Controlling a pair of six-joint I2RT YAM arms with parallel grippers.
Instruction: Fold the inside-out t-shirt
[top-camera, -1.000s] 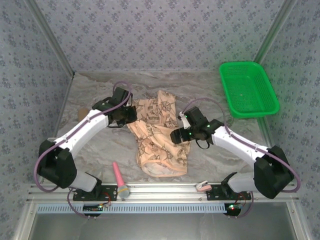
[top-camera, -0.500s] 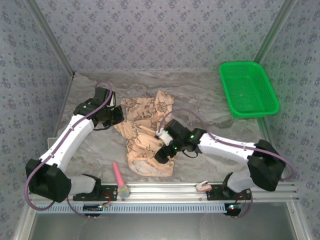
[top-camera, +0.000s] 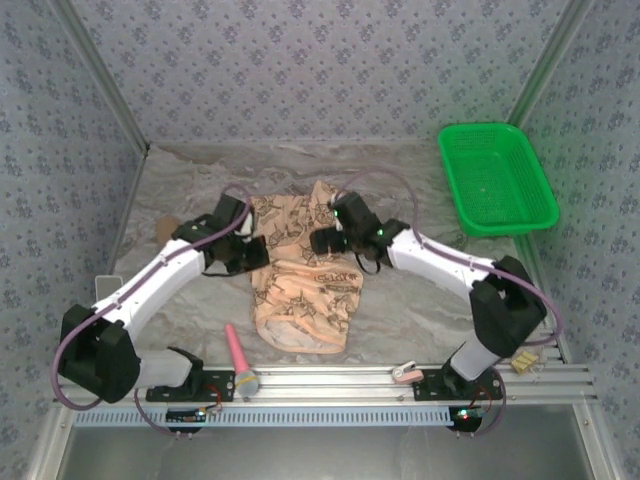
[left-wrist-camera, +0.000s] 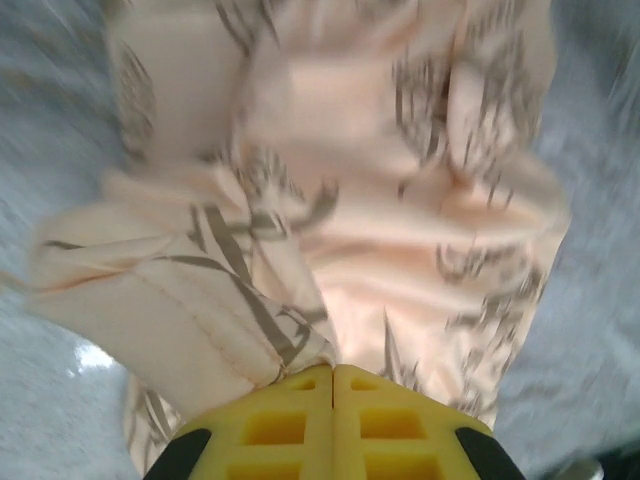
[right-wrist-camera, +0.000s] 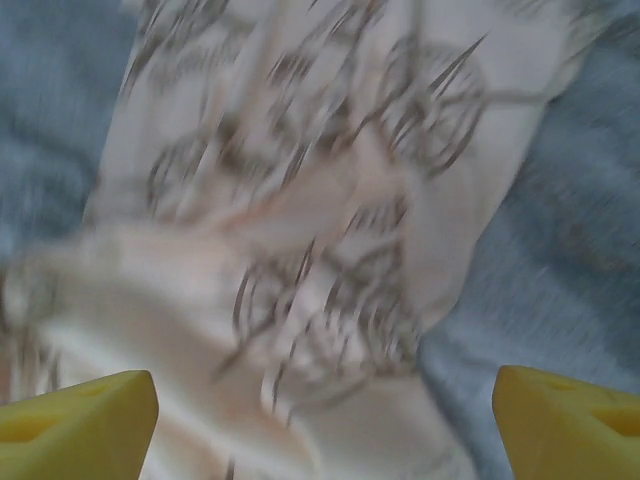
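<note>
The inside-out t-shirt (top-camera: 300, 285) lies crumpled in the middle of the marble table, peach-tan with dark compass prints. My left gripper (top-camera: 252, 251) is at the shirt's left edge. In the left wrist view its yellow fingers (left-wrist-camera: 290, 420) are pressed together, and a hemmed fold of the t-shirt (left-wrist-camera: 380, 200) is pinched at the tips of the gripper (left-wrist-camera: 333, 370). My right gripper (top-camera: 326, 240) hovers over the shirt's upper part. In the blurred right wrist view this gripper (right-wrist-camera: 325, 420) stands wide open above the printed t-shirt (right-wrist-camera: 300, 230), with nothing between the fingers.
A green plastic basket (top-camera: 497, 178) stands at the back right. A pink-handled tool (top-camera: 238, 355) lies near the front rail, left of the shirt. A small pale object (top-camera: 405, 372) rests on the rail at front right. Patterned walls close in on three sides.
My right gripper has swung from the shirt's lower middle up to its top part. My left gripper has moved back to the right with the cloth, and the shirt has bunched narrower.
</note>
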